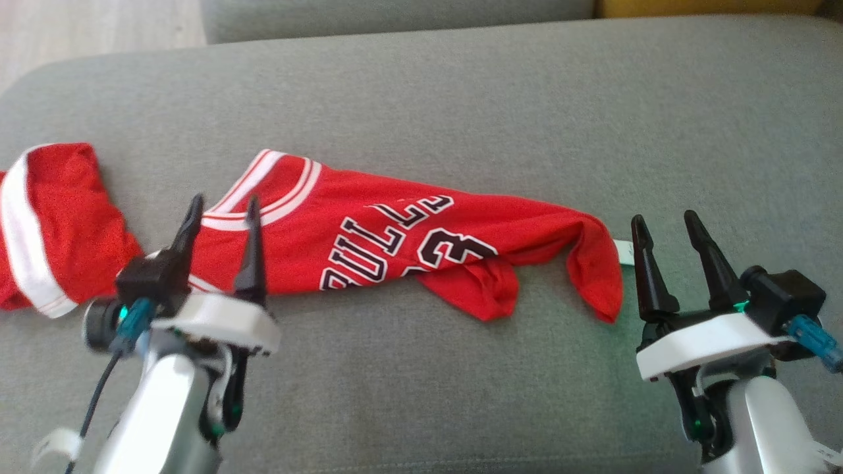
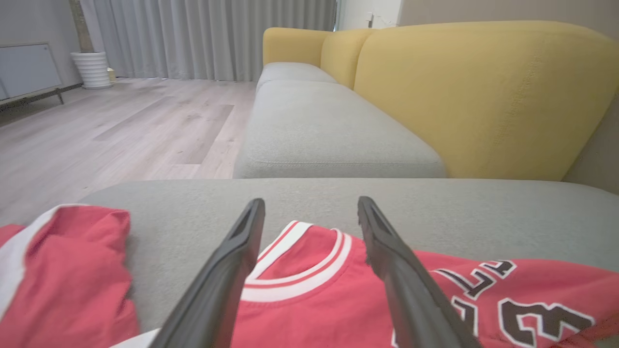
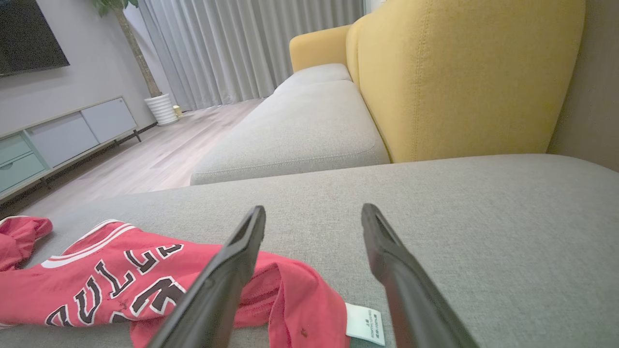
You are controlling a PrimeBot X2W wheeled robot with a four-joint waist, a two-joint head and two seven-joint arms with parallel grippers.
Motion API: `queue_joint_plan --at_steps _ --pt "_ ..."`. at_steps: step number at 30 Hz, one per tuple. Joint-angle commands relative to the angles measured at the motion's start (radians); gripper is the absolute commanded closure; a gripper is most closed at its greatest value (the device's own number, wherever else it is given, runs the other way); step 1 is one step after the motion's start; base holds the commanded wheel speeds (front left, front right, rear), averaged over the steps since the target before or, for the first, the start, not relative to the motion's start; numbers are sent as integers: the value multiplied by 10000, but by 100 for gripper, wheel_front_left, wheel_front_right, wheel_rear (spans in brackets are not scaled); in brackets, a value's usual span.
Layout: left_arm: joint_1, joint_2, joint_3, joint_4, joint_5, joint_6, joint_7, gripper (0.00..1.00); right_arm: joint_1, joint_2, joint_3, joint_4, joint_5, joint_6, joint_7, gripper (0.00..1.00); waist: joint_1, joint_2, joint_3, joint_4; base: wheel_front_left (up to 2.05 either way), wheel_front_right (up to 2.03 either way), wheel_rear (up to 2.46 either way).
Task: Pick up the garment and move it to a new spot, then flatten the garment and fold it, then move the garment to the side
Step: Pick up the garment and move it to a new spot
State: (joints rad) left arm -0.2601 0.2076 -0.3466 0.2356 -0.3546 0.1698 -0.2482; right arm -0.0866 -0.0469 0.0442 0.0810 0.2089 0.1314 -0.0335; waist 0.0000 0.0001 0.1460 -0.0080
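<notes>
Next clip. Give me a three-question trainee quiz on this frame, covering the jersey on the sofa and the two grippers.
1. True or false: the left gripper is shut on the red jersey.
2. How does the jersey lie on the grey cushion? A) spread flat and smooth B) bunched and creased C) folded into a neat square
3. Which gripper stands nearer the white label at the jersey's end?
Key: 1 false, its jaws stand open. 2 B. 3 the right gripper.
</notes>
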Motion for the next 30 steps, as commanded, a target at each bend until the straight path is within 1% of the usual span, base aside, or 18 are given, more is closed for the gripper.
queue_joint_plan --at_steps 1,5,8,13,21,30 --pt "-92 331 515 -463 -48 128 -113 0 -94 -34 171 -422 -128 -7 45 0 0 -1 -201 198 0 0 0" --pt "518 518 724 -724 -14 153 -127 0 55 -34 145 -478 -199 -7 175 0 0 -1 -383 307 0 0 0" --pt "951 656 675 -940 90 62 -131 0 157 -34 173 -501 -212 -7 283 0 0 -1 -513 301 0 0 0" --pt "1409 730 617 -1169 161 39 -133 0 379 -34 152 -521 -256 -7 381 0 0 -1 -741 290 0 0 0" --pt "2059 778 491 -1413 196 199 -62 0 940 -33 86 -693 -547 -7 606 0 0 -1 -1201 246 0 0 0" --pt "2303 872 397 -1609 191 311 127 0 1256 -33 75 -1134 -893 -7 814 0 0 -1 -1347 238 0 0 0"
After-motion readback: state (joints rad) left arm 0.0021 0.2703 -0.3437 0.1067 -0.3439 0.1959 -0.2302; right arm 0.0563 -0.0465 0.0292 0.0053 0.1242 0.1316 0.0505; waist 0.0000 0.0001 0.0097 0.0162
